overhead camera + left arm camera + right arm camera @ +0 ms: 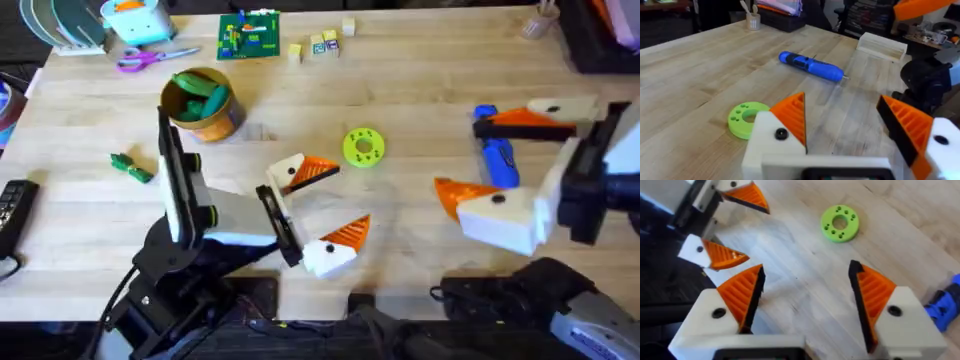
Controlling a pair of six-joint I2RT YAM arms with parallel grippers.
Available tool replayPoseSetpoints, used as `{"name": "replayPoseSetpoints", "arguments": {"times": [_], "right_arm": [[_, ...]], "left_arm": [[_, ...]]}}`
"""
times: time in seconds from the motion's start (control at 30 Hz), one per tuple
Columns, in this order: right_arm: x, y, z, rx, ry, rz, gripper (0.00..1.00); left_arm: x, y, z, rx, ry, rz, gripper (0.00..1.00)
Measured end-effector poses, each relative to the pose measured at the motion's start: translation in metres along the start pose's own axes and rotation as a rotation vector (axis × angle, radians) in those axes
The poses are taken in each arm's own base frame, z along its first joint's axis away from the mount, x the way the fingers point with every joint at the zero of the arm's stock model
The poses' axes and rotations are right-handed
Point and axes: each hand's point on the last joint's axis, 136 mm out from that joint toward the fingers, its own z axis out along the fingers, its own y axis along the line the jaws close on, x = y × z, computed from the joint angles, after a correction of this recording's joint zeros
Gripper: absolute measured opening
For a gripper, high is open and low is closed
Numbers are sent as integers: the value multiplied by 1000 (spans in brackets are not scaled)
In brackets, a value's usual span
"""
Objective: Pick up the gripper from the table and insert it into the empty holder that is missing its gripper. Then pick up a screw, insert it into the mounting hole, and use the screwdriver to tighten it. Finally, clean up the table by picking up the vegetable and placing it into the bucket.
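- Orange ribbed pads (740, 297) on white mounts, spread wide with nothing between them: right gripper (462, 152) released, at the middle right of the overhead frame.
- Just beside its upper finger, lying flat on the table (420, 80): the blue screwdriver (497, 158), handle thick, tip short and silver.
- Likely hard, smooth plastic, light but apt to roll or twist between the pads; best taken across the thick middle of the handle, square to its length, tip left free.
- Left gripper (350, 195) at frame centre, likewise parted and empty, aimed toward the green disc (363, 147), close to it but apart.
- Farther out, at the middle left: the vegetable (130, 166), slim and green, flat on bare wood, well apart from both grippers.
- Probably very light and a little slippery; a gentle pinch across the thicker body rather than the leafy end seems safest.
- Above it, at the upper left: the bucket (226, 118), upright, green items already inside, mouth open from above; may tip if knocked.
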Motion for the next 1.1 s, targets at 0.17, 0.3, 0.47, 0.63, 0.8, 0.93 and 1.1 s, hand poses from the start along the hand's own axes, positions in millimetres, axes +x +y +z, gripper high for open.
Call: {"name": "replayPoseSetpoints", "arguments": {"times": [0.17, 0.3, 0.47, 0.63, 0.8, 0.93, 1.1], "right_arm": [[4, 24, 2, -142, -16, -7, 994], [5, 40, 1, -237, -23, -28, 994], [14, 49, 0, -293, 3, -37, 994], [15, 52, 0, -309, 3, -49, 994], [15, 51, 0, -308, 2, -50, 994], [16, 44, 3, -272, 16, -54, 994], [20, -2, 25, -90, 107, 5, 994]], "left_arm": [[0, 0, 0, 0, 0, 0, 744], [0, 0, 0, -1, 0, 2, 186], [0, 1, 0, -5, -1, 7, 14], [0, 3, 0, -17, -2, 7, 13], [-1, 5, 0, -29, -4, 7, 12], [-1, 5, 0, -29, -4, 7, 12], [-1, 5, 0, -29, -4, 7, 12]]}}
